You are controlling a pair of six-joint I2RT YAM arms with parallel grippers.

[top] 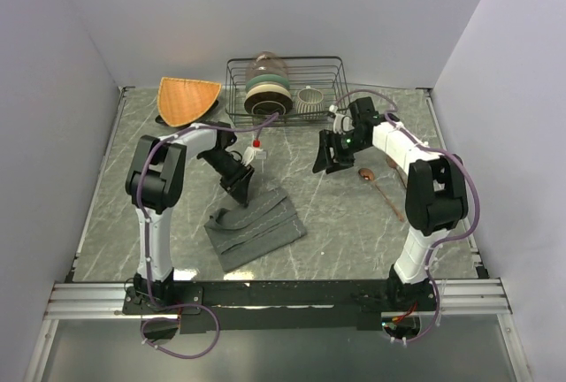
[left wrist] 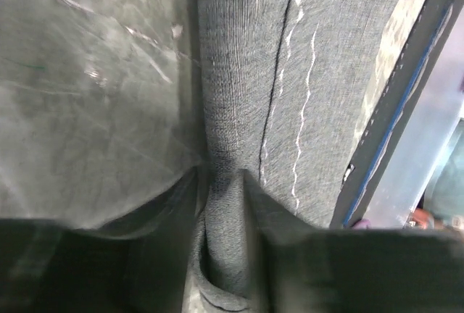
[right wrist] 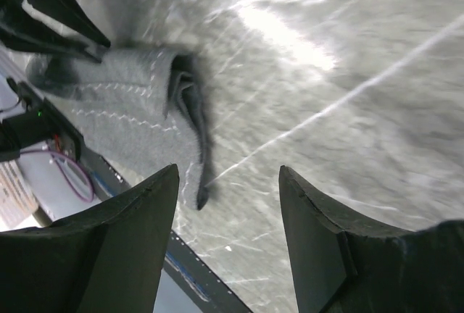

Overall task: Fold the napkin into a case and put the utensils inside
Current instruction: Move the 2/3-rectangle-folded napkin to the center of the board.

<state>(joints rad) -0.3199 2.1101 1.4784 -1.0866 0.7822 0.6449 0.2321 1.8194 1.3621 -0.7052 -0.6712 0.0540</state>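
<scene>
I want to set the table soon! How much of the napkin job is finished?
Done: the napkin is already folded into a layered strip on the table. In hand: the left gripper is open at a fold of it, so the folding looks unfinished; the right gripper hangs open and empty. Left: the copper spoon lies out on the table to the right, not yet inside.

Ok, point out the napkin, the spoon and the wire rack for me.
napkin (top: 261,227), top external view, middle of the folded cloth.
spoon (top: 365,173), top external view, its oval bowl.
wire rack (top: 334,77), top external view, its right-hand wire wall.
</scene>
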